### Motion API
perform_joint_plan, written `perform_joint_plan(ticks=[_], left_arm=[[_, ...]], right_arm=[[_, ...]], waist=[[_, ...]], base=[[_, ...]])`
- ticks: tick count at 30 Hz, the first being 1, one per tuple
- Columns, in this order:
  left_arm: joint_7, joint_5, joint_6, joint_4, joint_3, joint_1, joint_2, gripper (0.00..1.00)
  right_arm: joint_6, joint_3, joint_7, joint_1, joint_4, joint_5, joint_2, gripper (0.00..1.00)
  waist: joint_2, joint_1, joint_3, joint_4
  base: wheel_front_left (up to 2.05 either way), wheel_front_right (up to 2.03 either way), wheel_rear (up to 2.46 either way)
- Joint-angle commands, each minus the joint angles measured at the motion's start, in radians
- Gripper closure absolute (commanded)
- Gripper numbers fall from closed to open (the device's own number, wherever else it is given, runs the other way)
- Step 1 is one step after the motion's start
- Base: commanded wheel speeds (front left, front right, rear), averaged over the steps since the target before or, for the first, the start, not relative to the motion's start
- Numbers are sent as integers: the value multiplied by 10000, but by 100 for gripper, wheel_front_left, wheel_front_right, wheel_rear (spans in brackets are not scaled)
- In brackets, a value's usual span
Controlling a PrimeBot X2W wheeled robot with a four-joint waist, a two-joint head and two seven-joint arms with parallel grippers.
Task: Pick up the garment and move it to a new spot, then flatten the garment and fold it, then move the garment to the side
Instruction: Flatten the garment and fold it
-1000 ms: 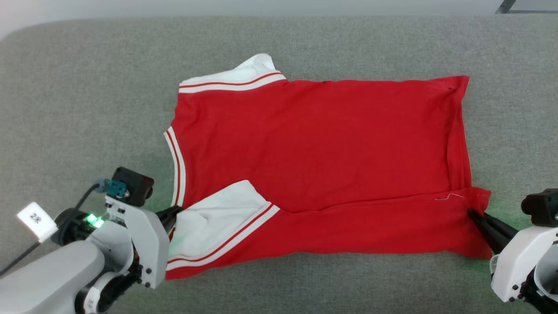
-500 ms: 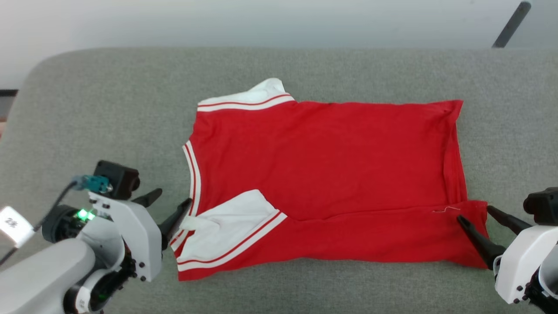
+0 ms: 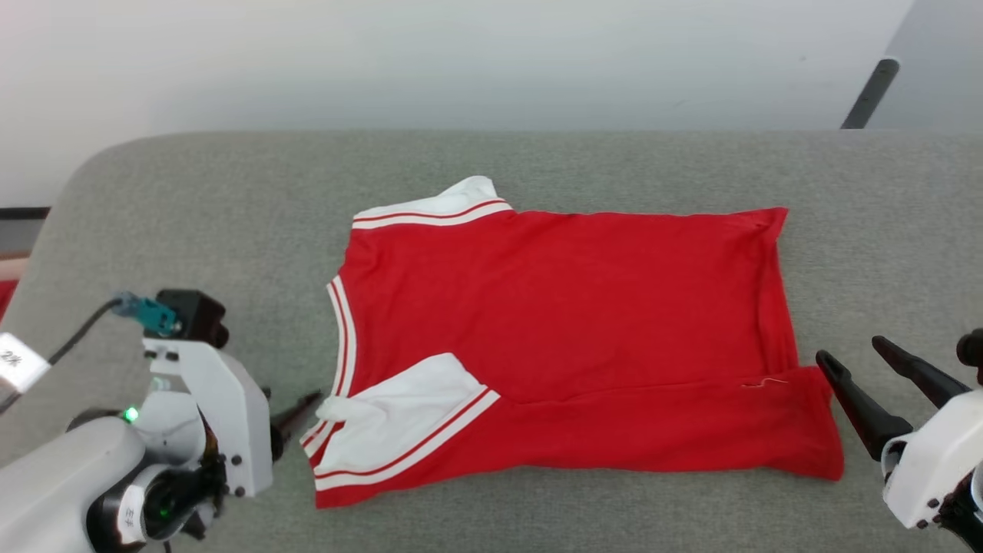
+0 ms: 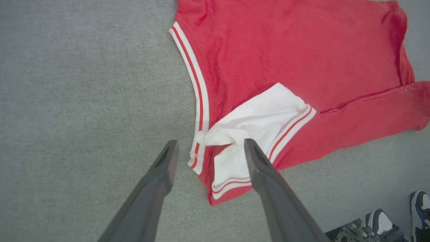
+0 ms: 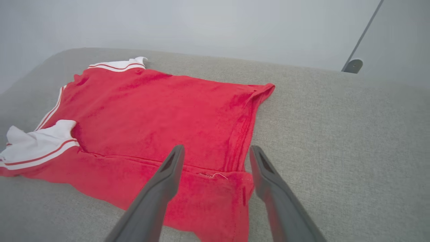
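Just released garment (image 3: 568, 307): my left pincer (image 4: 208, 145), right pincer (image 3: 851, 349) both wide, empty, backed off near edge. Lengthwise fold laid (white sleeve (image 3: 399, 399) slightly bunched); next fold pending.

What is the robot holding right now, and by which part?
Nothing. The left hand and the right hand are both open at opposite ends of the red shirt, which lies free on the grey cushion.
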Motion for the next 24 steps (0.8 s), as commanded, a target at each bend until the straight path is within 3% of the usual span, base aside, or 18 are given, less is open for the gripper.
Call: perform_joint_plan(ticks=[1, 9, 15, 24], left_arm=[[278, -123, 109, 72, -82, 121, 20, 0], [1770, -885, 558, 602, -404, 227, -29, 0], [2285, -1158, 743, 985, -541, 300, -97, 0], [2437, -1045, 278, 2025, -775, 411, -441, 0]], right_arm=[[-11, -127, -77, 170, -138, -77, 104, 0], [-11, -647, -124, 527, -548, -199, 429, 0], [-11, -914, -100, 695, -669, -232, 579, 0], [-11, -1197, -99, 708, -861, -239, 764, 0]], waist=[[0, 0, -22, -195], [0, 0, 136, -744], [0, 0, 321, -1023], [0, 0, 702, -1291]], base=[[0, 0, 0], [0, 0, 0], [0, 0, 0], [0, 0, 0]])
